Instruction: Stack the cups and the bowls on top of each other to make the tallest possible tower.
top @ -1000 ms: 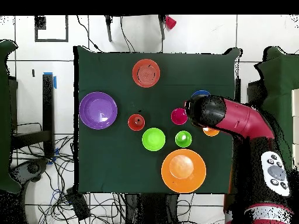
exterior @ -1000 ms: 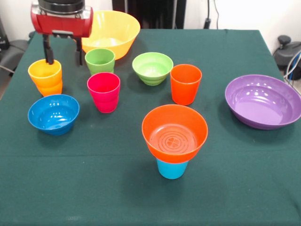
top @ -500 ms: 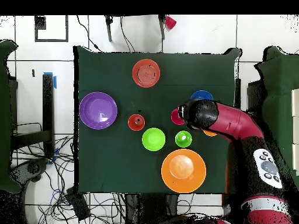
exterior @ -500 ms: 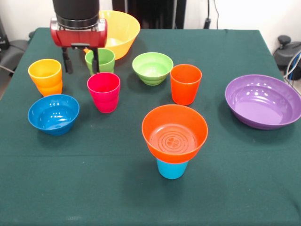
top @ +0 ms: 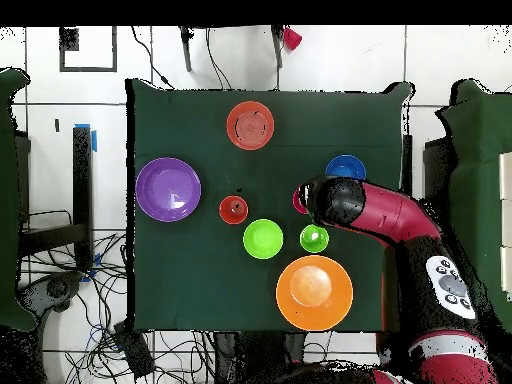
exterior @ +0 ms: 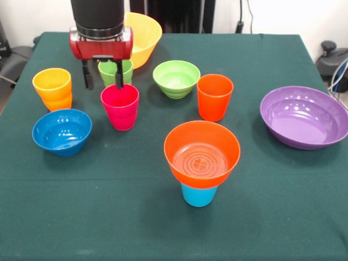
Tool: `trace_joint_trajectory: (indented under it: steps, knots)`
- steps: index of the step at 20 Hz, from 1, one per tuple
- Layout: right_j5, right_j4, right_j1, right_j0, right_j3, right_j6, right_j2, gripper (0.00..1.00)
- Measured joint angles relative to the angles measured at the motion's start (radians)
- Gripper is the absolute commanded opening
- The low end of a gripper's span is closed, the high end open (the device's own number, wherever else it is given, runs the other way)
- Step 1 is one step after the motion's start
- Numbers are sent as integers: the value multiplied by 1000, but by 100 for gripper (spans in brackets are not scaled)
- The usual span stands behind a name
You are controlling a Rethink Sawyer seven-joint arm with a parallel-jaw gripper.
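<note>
Gripper (exterior: 102,81) shifted from yellow-orange plastic cup (exterior: 52,88) toward magenta plastic tumbler (exterior: 119,105) (fingers spread, empty), one fingertip above its rim.

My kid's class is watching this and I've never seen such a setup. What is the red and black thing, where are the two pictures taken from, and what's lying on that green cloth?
It is a robot arm, and its pincer is open and empty, hanging just above the magenta cup. One picture looks across the table at the arm; the other looks straight down from above. On the green cloth stand a yellow-orange cup, green cup and orange cup, plus a blue bowl, light green bowl, big yellow bowl and purple bowl. One small tower exists: an orange bowl sitting on a light blue cup.
</note>
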Motion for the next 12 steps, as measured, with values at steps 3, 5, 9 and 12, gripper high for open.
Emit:
trace_joint_trajectory:
  steps: [3,5,9,12]
  knots:
    - [-15,0,30,0,0,0,1,100]
    - [-22,0,50,0,-1,0,2,100]
    - [-52,0,69,-8,-20,0,2,100]
    - [-69,0,85,-15,-33,0,2,100]
